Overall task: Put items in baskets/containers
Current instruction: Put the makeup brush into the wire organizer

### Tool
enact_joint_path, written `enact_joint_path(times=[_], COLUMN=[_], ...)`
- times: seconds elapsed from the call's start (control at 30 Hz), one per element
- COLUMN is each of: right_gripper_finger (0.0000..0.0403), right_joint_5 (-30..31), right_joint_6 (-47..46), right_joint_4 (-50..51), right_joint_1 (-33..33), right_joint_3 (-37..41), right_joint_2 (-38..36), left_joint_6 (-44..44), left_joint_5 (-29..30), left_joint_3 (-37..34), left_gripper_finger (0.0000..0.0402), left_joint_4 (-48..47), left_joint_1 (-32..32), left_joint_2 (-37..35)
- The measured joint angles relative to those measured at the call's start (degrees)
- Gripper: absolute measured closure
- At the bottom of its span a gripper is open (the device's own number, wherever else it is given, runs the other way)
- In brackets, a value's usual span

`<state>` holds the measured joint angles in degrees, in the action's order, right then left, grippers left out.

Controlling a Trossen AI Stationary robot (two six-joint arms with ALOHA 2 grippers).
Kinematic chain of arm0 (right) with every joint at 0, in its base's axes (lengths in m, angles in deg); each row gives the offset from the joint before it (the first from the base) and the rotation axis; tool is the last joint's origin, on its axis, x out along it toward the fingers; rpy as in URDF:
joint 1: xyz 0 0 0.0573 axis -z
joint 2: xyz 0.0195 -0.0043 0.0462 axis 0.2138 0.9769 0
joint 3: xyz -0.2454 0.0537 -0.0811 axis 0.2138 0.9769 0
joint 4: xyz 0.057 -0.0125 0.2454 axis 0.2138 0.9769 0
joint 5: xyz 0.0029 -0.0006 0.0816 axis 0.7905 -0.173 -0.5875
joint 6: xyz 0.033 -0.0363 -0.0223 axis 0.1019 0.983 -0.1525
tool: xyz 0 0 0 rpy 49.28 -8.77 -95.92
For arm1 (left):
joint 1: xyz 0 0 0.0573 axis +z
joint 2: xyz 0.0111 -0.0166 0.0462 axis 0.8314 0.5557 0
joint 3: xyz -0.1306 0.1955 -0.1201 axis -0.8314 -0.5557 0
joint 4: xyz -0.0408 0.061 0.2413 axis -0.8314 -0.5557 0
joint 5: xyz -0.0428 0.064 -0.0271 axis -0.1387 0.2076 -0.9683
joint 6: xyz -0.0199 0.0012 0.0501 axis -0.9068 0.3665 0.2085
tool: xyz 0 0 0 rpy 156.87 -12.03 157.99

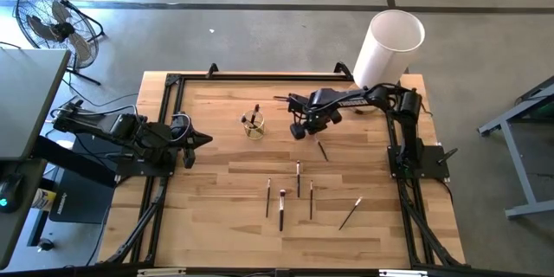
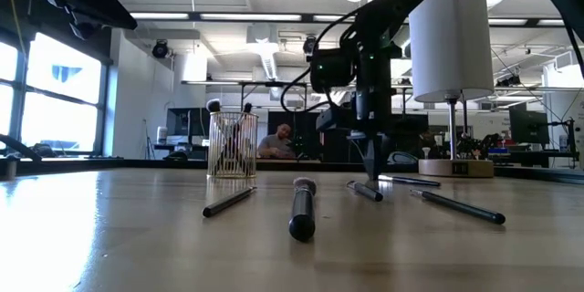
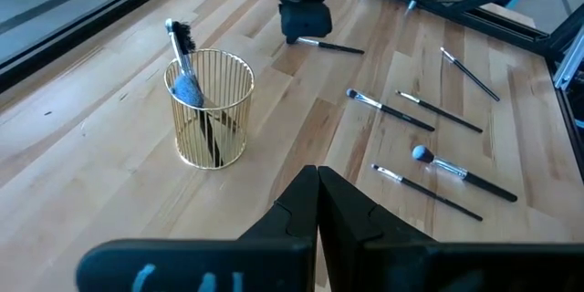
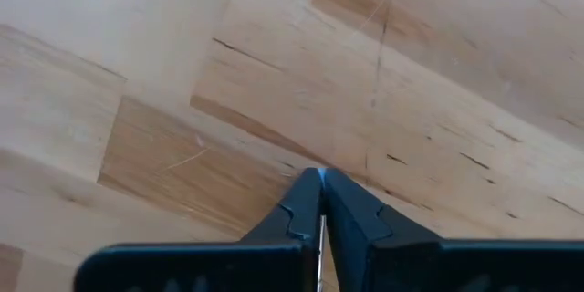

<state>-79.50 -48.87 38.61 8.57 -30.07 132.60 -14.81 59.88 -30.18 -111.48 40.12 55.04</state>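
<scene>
From above you see the right gripper [image 1: 299,130] reaching over the middle of the wooden table [image 1: 216,225], just right of the gold wire cup [image 1: 253,126]; only the low view shows that its tip [image 2: 371,173] hangs straight down, almost at the table surface. Your right wrist camera shows the two fingers [image 4: 301,210] pressed together with bare wood ahead of them — a thin pale line runs between them, perhaps a brush handle, but you cannot tell for sure from that view alone. The nearest brush [image 1: 322,150] lies just to the near right of that gripper, its end between the fingers. The cup stands upright with brushes already standing in it, one with a blue-grey head [image 3: 188,89]. Five more brushes lie nearer to you on the table: a short one [image 1: 298,178], one at the left [image 1: 268,197], a thicker one with a pale head [image 1: 281,208], another slim one [image 1: 311,199], and one set aslant at the right [image 1: 351,213]. The left gripper [image 1: 189,145] waits at the table's left edge, fingers closed — its camera looks across at the cup. A tall white cylinder [image 1: 386,48] stands at the far right corner, well clear.
</scene>
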Motion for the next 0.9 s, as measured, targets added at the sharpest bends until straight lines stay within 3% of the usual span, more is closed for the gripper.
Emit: enact_joint_path(times=[0.2,0.33,0.57,0.73,0.9], right_gripper_finger=[0.0399,0.04,0.0401,0.0402,0.0402], right_joint_5=[4.4,8.3,13.0,12.9,12.5], right_joint_6=[0.9,2.4,18.4,27.1,34.3], right_joint_4=[-1.0,-8.1,-44.1,-67.4,-78.0], right_joint_1=[-2.4,-4.9,-8.4,-8.5,-8.5], right_joint_3=[0.4,0.3,0.1,0.2,0.3], right_joint_2=[-5.1,-11.4,-16.4,-12.0,-5.5], left_joint_6=[0.0,0.0,1.7,2.2,2.2], left_joint_5=[0.0,0.0,0.0,0.1,0.1], left_joint_3=[0.0,0.0,0.0,0.0,0.0], left_gripper_finger=[0.0401,0.0401,0.0401,0.0401,0.0401], left_joint_4=[0.0,0.0,0.0,0.2,0.5], left_joint_1=[0.0,0.0,0.0,0.0,0.0], left_joint_2=[0.0,0.0,0.0,0.0,0.0])
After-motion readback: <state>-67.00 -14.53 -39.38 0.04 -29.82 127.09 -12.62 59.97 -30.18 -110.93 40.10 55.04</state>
